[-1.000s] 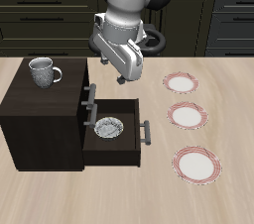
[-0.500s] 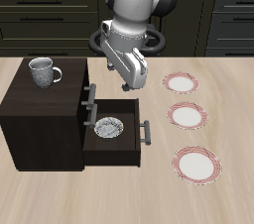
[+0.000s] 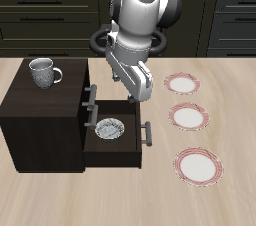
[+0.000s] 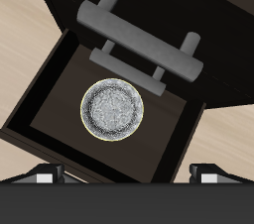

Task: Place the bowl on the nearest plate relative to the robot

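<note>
Bowl (image 4: 112,110) sits flat in the open drawer (image 3: 112,153) of the dark cabinet (image 3: 45,110); gripper (image 3: 133,92) hangs above it, nr straight over, empty w/ fingers apart; needs a plain vertical drop; target plate (image 3: 184,84) lies farthest back.

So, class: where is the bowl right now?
The bowl sits inside the open drawer of the dark cabinet, below the claw.

bowl (image 3: 110,128) in open drawer (image 3: 135,151) | mug (image 3: 42,72) on cabinet (image 3: 40,120) | three plates beside cabinet
</note>
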You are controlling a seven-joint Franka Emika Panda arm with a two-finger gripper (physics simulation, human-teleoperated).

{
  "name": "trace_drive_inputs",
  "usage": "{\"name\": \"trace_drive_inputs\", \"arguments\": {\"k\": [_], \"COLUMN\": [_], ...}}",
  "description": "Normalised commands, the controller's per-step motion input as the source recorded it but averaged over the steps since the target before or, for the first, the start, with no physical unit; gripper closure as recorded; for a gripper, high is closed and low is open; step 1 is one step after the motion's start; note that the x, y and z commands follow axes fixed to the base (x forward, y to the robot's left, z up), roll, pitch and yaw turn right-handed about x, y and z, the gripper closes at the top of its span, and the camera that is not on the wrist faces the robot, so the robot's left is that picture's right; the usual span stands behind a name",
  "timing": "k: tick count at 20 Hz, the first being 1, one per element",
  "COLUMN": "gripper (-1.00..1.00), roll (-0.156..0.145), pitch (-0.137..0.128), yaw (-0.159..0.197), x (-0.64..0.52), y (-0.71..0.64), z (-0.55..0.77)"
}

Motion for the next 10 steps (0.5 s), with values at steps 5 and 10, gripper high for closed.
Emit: {"name": "trace_drive_inputs", "arguments": {"k": [5, 10], "gripper": [-1.00, -1.00], "roll": [-0.013, -0.014], "pitch": [0.028, 0.015], "yaw": [-0.031, 0.010], "x": [0.12, 0.10], "y": [-0.11, -0.04], "z": [-0.32, -0.25]}}
